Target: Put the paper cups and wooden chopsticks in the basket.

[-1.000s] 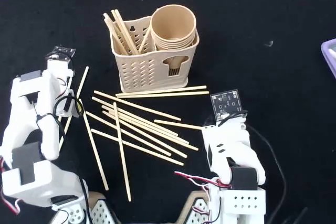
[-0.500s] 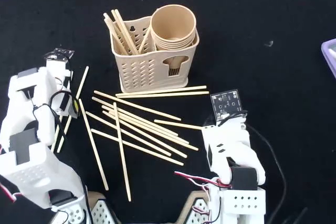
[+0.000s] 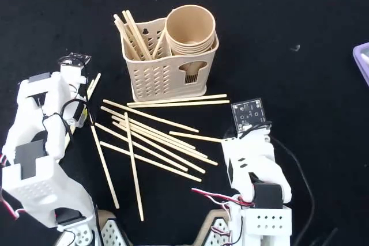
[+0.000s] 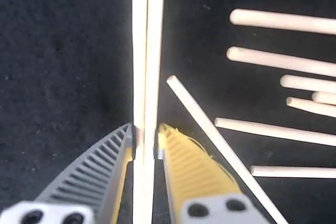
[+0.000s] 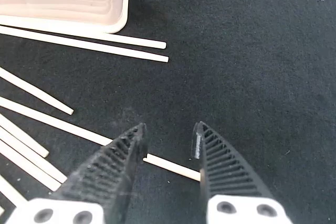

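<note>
A beige slotted basket (image 3: pixel 168 76) stands at the back of the black table, holding a stack of paper cups (image 3: pixel 190 29) and several wooden chopsticks (image 3: pixel 130 34). More loose chopsticks (image 3: pixel 151 136) lie fanned out in front of it. At the left, my left gripper (image 3: pixel 82 113) (image 4: pixel 144 129) is shut on a pair of chopsticks (image 4: pixel 147 40) lying side by side on the cloth. My right gripper (image 5: pixel 168 132) (image 3: pixel 229 139) hangs open just above the end of one loose chopstick (image 5: pixel 170 164).
Two chopsticks (image 3: pixel 179 101) (image 5: pixel 89 41) lie along the basket's front base. A purple object (image 3: pixel 362 60) pokes in at the right edge. The black cloth to the right of the basket is bare.
My left arm has come down a little, and its gripper has closed on the chopstick pair. The right arm has not moved.
</note>
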Action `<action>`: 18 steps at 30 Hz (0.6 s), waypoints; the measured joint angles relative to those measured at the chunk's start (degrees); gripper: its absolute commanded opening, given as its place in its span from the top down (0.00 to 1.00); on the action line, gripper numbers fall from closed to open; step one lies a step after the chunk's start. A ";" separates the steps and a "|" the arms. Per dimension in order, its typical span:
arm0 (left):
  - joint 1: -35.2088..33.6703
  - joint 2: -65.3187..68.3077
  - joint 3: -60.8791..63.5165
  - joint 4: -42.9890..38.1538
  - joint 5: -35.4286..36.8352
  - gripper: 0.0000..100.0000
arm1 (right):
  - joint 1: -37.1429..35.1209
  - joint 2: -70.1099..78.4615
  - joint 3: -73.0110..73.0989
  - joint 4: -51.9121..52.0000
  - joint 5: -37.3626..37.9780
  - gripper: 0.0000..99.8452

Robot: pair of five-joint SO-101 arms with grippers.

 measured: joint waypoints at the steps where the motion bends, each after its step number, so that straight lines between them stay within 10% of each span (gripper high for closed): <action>1: 0.00 0.00 0.00 0.00 0.00 0.97 | 0.00 0.00 0.00 0.00 0.00 0.85; 18: -3.25 -26.37 3.25 1.58 8.53 0.97 | 0.00 0.00 0.00 0.00 0.00 0.85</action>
